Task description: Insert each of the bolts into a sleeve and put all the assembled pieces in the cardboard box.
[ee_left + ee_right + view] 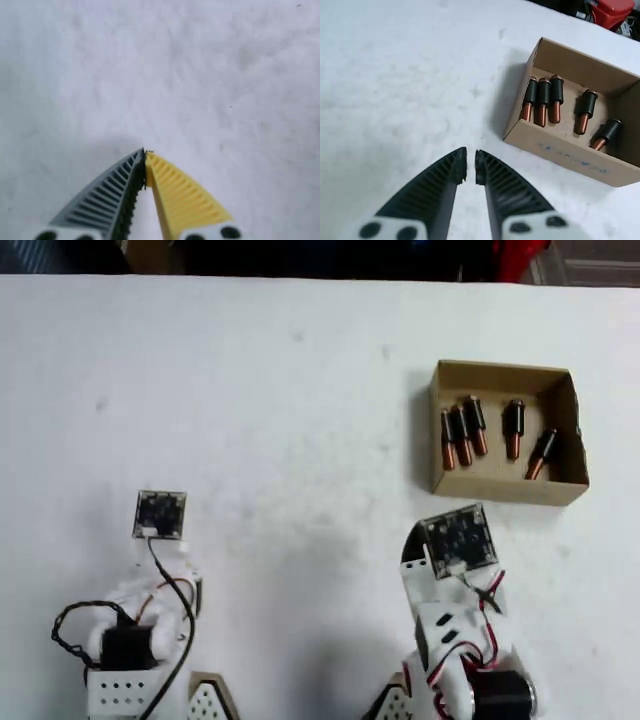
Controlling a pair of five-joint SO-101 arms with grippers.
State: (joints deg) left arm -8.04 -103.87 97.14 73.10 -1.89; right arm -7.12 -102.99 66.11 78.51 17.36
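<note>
Lying in the box [500,490]: five pieces [474,426], each a copper bolt with a black sleeve on its head end. Three lie side by side against one wall, touching or nearly so. A fourth lies apart near the middle. The fifth is tilted near the right wall. In the right wrist view the same five pieces [542,102] sit on the floor of the box [560,150], all below the rim.

Box stands on the white table [300,420], just ahead of the right arm [460,640] and well apart from the left arm [140,630].

Right gripper [471,161]: jaws all but closed, only a thin slit between the tips, nothing held. It hangs over bare table, short of the box.

Left gripper [144,152]: grey and yellow tips meeting, nothing held, over bare table.

Judgement: every bolt counted is sleeved and boxed, so the step in hand looks like the finish. Both arms sit low at the near edge. Next move, if any, calls for a check for stray parts, not a grasp.

Hard to make out:
- How far each bolt is seated in its sleeve.
- Whether the three grouped pieces touch.
- The table at the near edge is hidden by the arms and cut off by the frame.
- The box's front wall hides its near floor in the right wrist view.
</note>
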